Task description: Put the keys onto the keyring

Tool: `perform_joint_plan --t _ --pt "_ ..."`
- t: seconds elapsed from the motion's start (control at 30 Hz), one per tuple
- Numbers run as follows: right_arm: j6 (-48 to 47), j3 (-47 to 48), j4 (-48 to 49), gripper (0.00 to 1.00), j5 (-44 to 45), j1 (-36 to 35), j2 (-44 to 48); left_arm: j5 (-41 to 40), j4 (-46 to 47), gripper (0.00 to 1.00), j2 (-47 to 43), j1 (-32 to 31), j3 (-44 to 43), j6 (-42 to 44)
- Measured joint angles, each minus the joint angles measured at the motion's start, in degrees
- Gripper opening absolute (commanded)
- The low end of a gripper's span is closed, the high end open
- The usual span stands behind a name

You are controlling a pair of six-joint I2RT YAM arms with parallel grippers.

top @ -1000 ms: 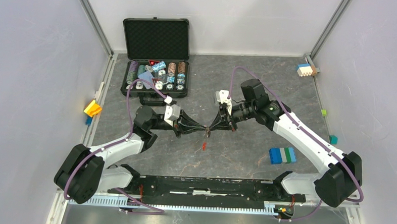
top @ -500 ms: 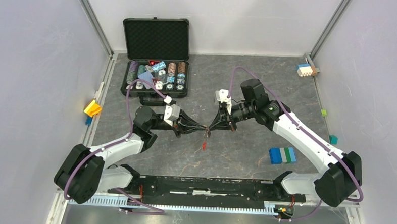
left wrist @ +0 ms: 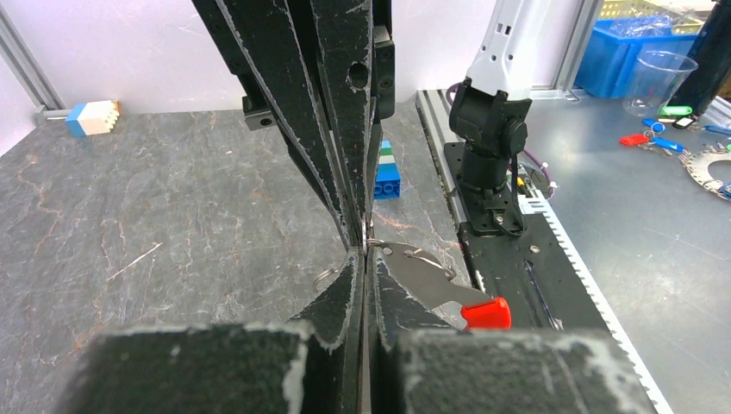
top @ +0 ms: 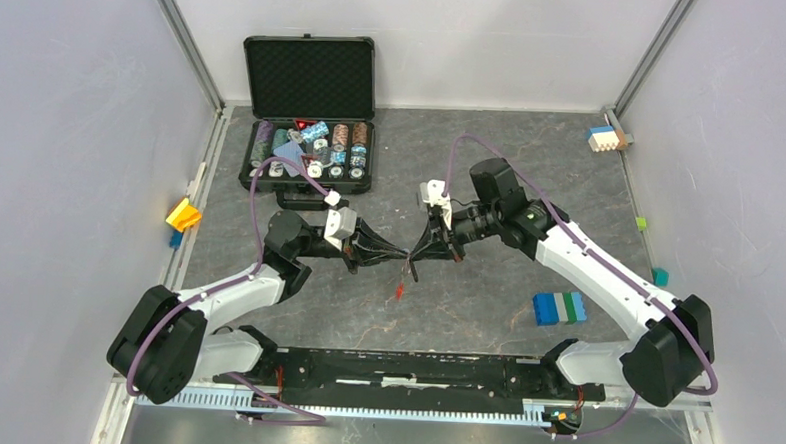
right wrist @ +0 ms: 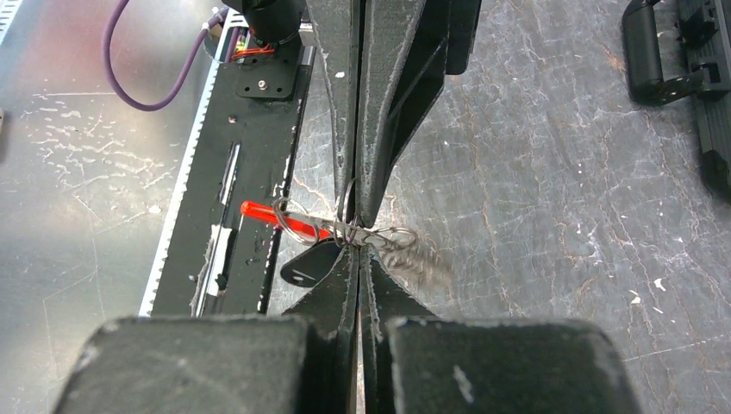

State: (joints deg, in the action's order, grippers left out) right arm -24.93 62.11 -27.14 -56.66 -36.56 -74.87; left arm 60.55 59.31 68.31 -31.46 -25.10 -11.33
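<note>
My left end effector point(top: 404, 253) is pinched shut on the keyring point(left wrist: 422, 280), red tag point(left wrist: 488, 313) dangling beside it; my right end effector point(top: 417, 253), shut too, is at the keyring point(right wrist: 307, 264), tip to tip above the tabletop point(top: 491, 186)

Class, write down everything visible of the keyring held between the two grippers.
The keyring is thin silvery wire loops carrying a flat metal strip with a bright red end. It hangs off the table, pinched where the shut tips of the left gripper and right gripper meet, red end dangling. A black key head sits beside the loops; whether threaded is unclear.
</note>
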Motion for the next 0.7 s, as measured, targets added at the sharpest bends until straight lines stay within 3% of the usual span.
perform_joint_plan --t 0.17,0.47,0.7 --pt "0.2 0.0 0.0 0.11 0.4 -0.5 -0.6 0.0 0.0 0.02 0.0 0.0 0.0 0.0" --pt "-2.0 1.8 -3.0 0.37 3.8 -0.5 -0.6 0.0 0.0 0.02 0.0 0.0 0.0 0.0" --pt "-5.1 3.7 -6.0 0.47 6.4 -0.4 2.8 0.0 0.0 0.02 0.0 0.0 0.0 0.0"
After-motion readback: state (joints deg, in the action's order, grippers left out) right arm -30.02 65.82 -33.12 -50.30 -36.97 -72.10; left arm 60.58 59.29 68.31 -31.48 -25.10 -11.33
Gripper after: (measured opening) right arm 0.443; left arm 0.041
